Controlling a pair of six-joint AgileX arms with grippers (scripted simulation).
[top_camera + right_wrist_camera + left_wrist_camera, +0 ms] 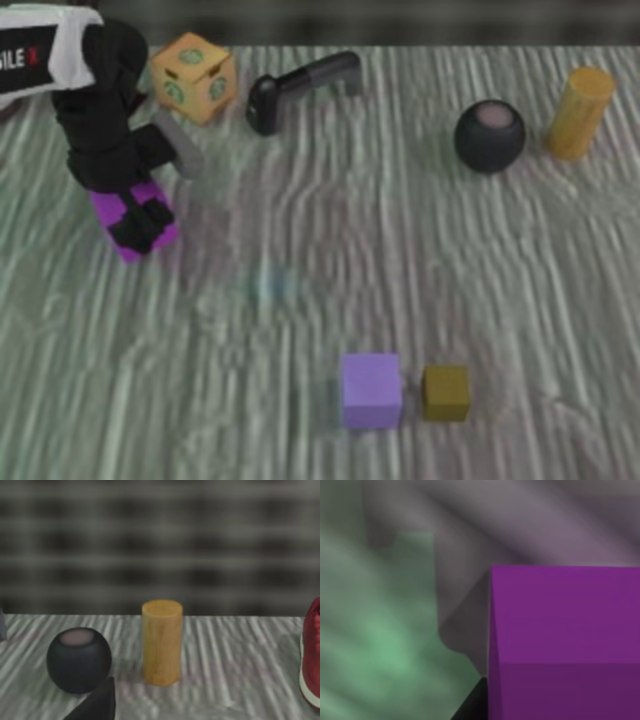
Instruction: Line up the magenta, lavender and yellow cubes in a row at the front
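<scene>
1. Our left gripper (140,222) sits at the upper left of the top view, directly over the magenta cube (120,220). Its black fingers overlap the cube's top, but we cannot tell from above whether they are closed on it or how wide they stand.
2. In the left wrist view the magenta cube (565,640) fills the lower right of the frame, very close to the camera, with the green-streaked table (375,645) at the left. No finger contact is legible there.
3. Our right arm does not appear in the top view. The right wrist view shows only a dark wedge at the bottom edge, which we cannot identify with certainty; the state of that gripper cannot be told.
4. The lavender cube (371,390) rests at the lower centre of the top view. The yellow cube (445,392) stands just beside it on its right, a narrow gap between them, their faces roughly level.
5. The magenta cube is well apart from that pair.
6. Along the top of the top view we note an orange cube with green round marks (194,77), a black handled tool (300,88), a dark sphere (490,135) and a yellow-orange cylinder (579,112).
7. In the right wrist view the sphere (79,660) and the upright cylinder (161,641) stand near each other, and a red shoe (311,655) is cut off by the right edge.
</scene>
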